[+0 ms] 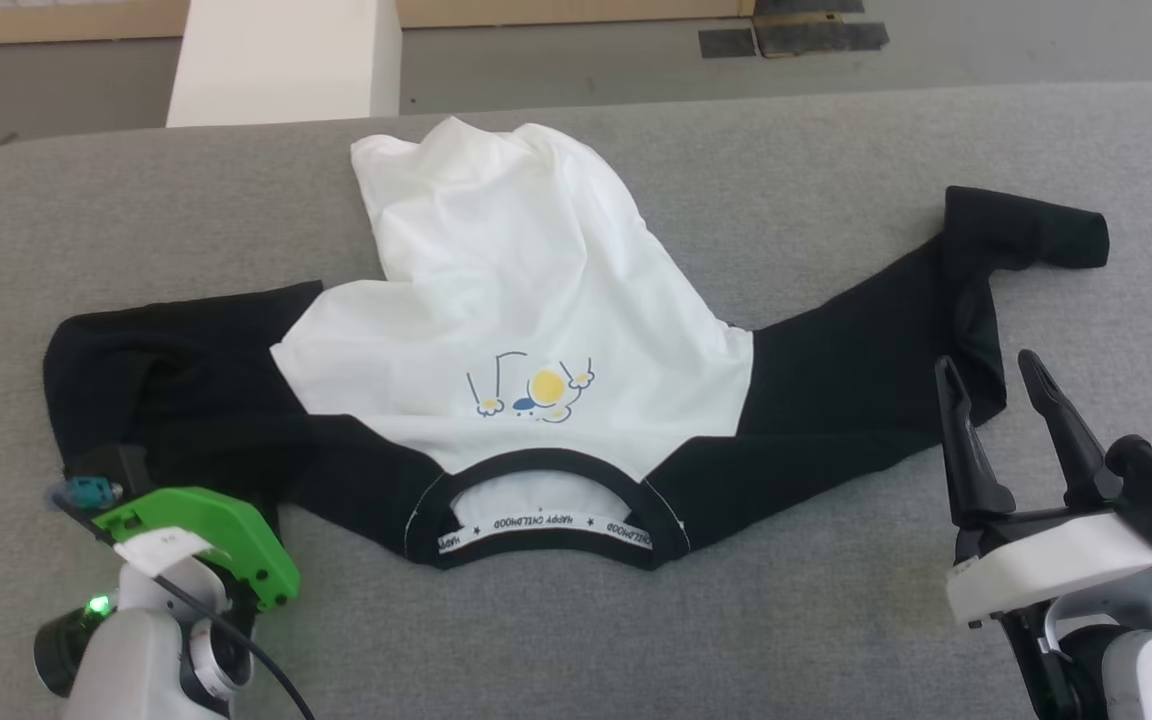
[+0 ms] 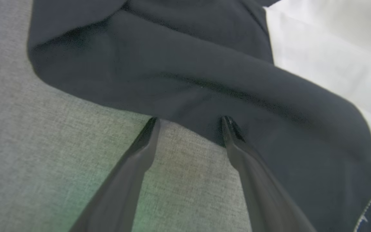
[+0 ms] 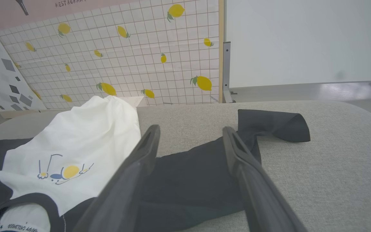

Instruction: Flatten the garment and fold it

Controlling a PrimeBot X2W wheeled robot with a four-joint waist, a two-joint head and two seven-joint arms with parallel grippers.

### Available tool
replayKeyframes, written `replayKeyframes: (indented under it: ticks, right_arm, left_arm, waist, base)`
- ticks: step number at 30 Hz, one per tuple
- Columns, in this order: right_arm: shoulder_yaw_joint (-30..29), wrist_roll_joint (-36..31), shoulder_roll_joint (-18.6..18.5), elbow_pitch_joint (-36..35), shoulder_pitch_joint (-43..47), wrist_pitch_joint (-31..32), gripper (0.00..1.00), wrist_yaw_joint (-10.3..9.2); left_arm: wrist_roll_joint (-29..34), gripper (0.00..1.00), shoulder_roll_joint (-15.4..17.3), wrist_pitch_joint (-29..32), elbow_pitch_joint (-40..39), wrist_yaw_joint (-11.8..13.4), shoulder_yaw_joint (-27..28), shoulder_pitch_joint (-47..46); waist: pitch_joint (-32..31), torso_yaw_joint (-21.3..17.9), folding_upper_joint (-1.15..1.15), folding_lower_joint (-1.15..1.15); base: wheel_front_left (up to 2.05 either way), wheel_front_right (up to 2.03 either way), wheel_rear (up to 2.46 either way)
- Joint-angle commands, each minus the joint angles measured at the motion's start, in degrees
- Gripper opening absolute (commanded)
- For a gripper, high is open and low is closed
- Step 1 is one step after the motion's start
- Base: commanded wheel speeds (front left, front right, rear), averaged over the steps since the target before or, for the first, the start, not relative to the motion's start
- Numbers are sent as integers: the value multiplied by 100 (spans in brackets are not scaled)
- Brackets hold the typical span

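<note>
1. Grey woven cloth covers the desk [image 1: 836, 620]. The garment [image 1: 536, 300] lies on it chest-up with its neckband [image 1: 546, 462] nearest the robot. The white body [image 1: 496, 220] is bunched and twisted toward the far edge, and the hem is not flat.
2. The left sleeve [image 1: 166, 390] is doubled on itself. The right sleeve [image 1: 866, 350] runs outward with its cuff [image 1: 1026, 235] kinked back.
3. The left tool [image 2: 190, 120] is spread wide and holds nothing. Its tips are at the left sleeve's near edge (one over black cloth, one over bare grey). The right tool [image 1: 988, 362] is likewise released and empty, poised just by the right sleeve's end.
4. Flattening looks to be the step in hand, and it is barely begun. To do it well, I would pinch only the top layer at each sleeve edge. Then draw both sleeves outward together so the neckband does not shift, and tug the hem away — low and slow, lest the soft knit drag.
5. Writing: the neck tape [image 1: 546, 522] reads "HAPPY CHILDHOOD". A wall panel [image 3: 71, 4] shows letters that look like "RESTAURANT" — cut off at the top.
</note>
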Motion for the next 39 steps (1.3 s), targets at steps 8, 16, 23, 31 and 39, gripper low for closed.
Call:
replayKeyframes:
  ticks: [8, 16, 23, 31, 39]
  right_arm:
    - [-1, 81, 6, 67, -100, -97, 100, -9]
    - [-13, 11, 6, 95, -13, 100, 100, -9]
    - [-185, 117, 6, 300, 253, 1078, 100, -9]
    - [10, 352, 6, 796, -119, 2032, 100, -9]
    - [113, 310, 6, 1431, -725, 2552, 100, -9]
  left_arm:
    - [-285, 0, -39, 642, 264, -199, -162, -106]
    - [-329, 0, -8, 409, 31, -308, -153, 60]
    - [-358, 0, -36, 137, -246, -294, -94, 273]
    - [-359, 0, -38, 96, -411, -275, -140, 308]
    - [-362, 0, -93, 68, -438, -296, -260, 198]
  waist:
    - [165, -185, 47, 0]
    - [72, -93, 47, 0]
    - [11, 8, 47, 0]
    - [152, 157, 47, 0]
    - [329, 282, 47, 0]
  base:
    - [0, 0, 0]
    - [0, 0, 0]
    - [0, 0, 0]
    - [0, 0, 0]
    - [0, 0, 0]
